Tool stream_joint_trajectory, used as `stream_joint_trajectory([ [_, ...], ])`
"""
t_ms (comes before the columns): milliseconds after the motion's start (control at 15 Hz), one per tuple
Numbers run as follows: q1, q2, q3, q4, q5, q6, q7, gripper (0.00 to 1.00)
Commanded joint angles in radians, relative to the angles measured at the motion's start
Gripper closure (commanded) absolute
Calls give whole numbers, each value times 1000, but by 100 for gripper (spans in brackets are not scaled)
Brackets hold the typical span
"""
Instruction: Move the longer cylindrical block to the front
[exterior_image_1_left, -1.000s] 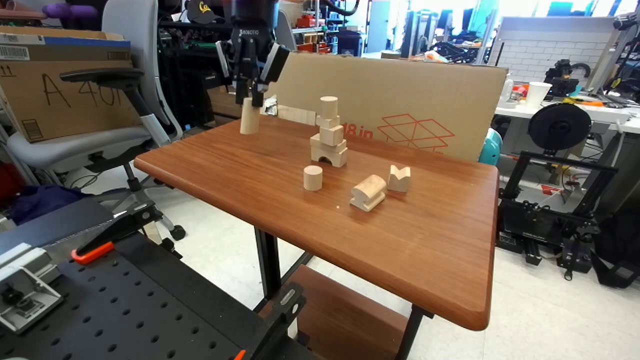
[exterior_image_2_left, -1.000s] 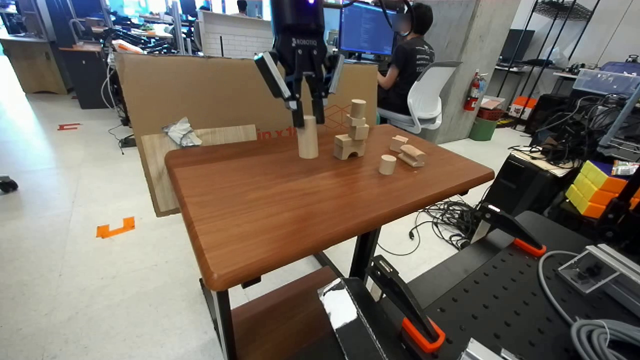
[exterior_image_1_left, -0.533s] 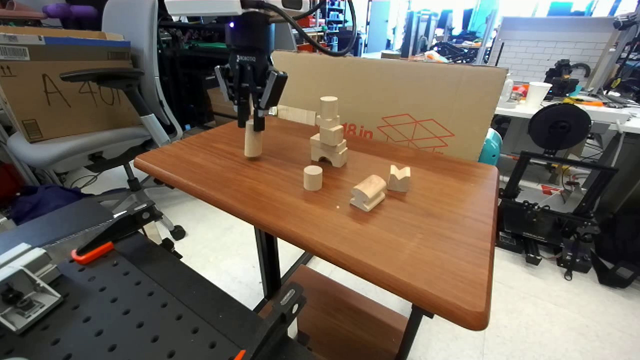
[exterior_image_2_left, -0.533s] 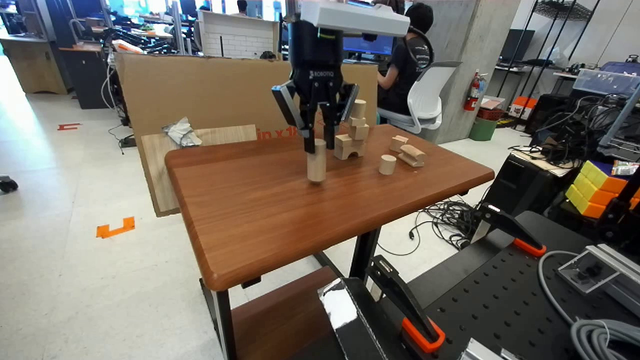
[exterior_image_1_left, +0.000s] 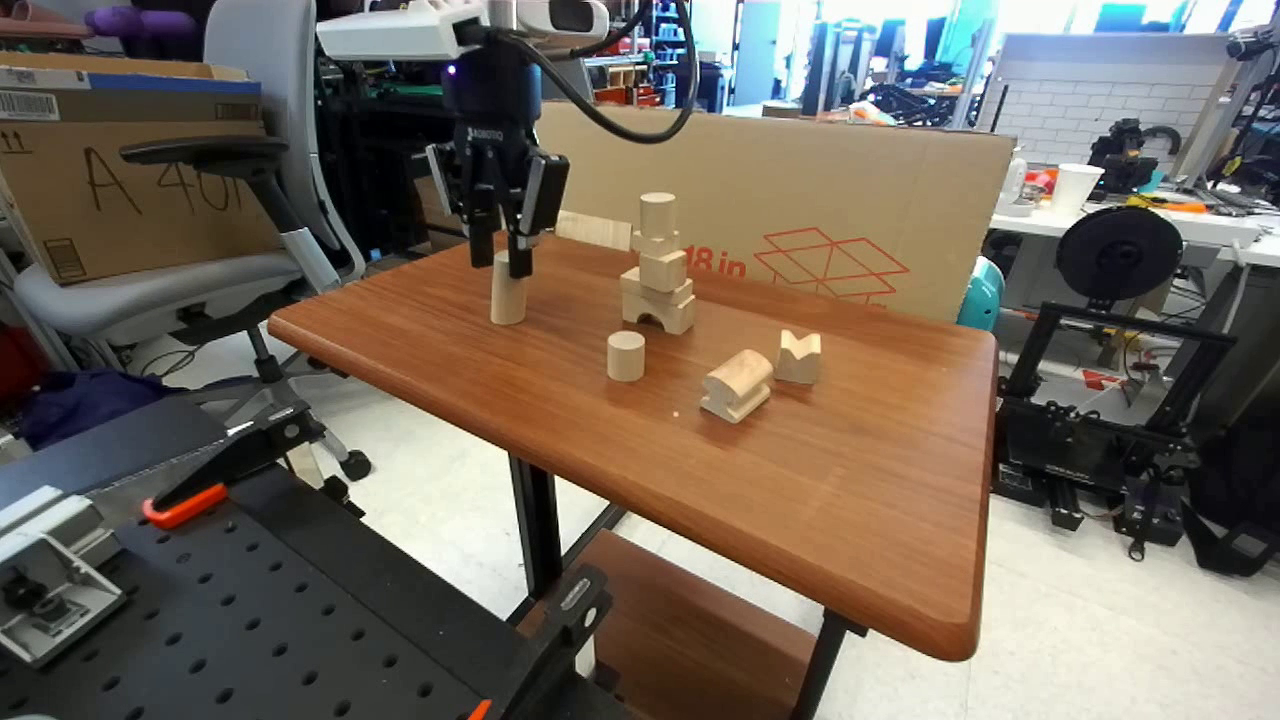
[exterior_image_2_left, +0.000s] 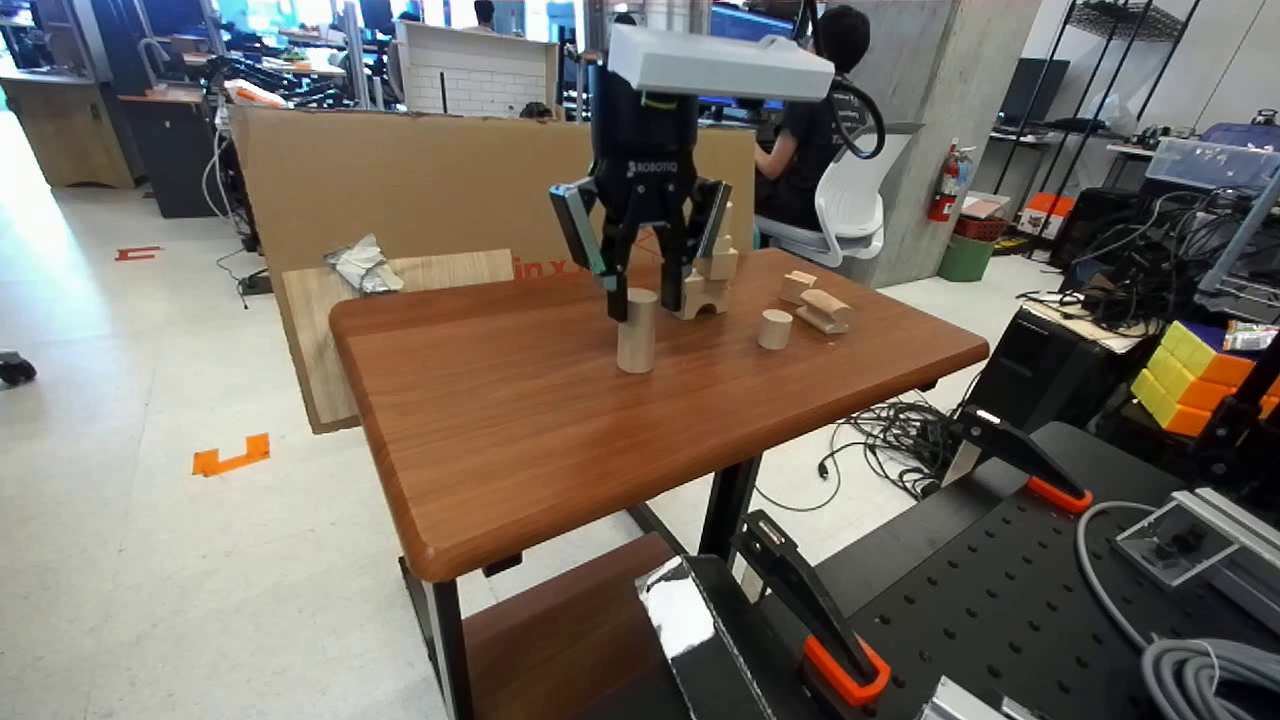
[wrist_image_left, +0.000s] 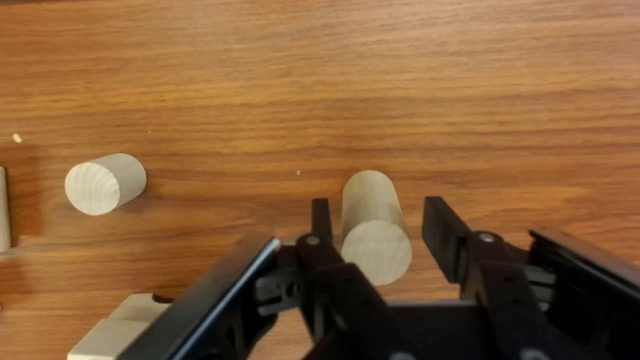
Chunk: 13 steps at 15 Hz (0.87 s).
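Observation:
The longer cylindrical block (exterior_image_1_left: 508, 298) is a pale plain wooden cylinder. It stands upright on the brown table (exterior_image_1_left: 800, 500), left of the block tower in an exterior view, and it also shows in an exterior view (exterior_image_2_left: 637, 340). My gripper (exterior_image_1_left: 501, 258) is open around the block's upper end, pointing down; it also shows in an exterior view (exterior_image_2_left: 645, 298). In the wrist view the block (wrist_image_left: 374, 230) stands between the spread fingers (wrist_image_left: 377, 215), with a gap on the right side and a smaller one on the left.
A shorter wooden cylinder (exterior_image_1_left: 626, 357) stands nearby. A tower of stacked wooden blocks (exterior_image_1_left: 662, 270) rises behind it. A ridged block (exterior_image_1_left: 738, 385) and a V-notched block (exterior_image_1_left: 798, 358) lie farther right. A cardboard sheet (exterior_image_1_left: 820, 200) stands behind the table.
My gripper has come down with the longer block and moved it toward the table's front. The block now rests on the table, and the fingers have opened and let it go.

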Motion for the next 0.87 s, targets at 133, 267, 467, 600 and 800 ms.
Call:
stream_joint_trajectory([
  [133,26,-184,3,-96,-5,72,68,4],
  [267,27,-263,16,-87,9,16,92,0],
  [467,10,-237,33,-38,7,-1,79,0],
  [600,7,-296,44,-39,10,-44,83,0],
  [800,6,-305,45,-46,11,-49,84,0],
])
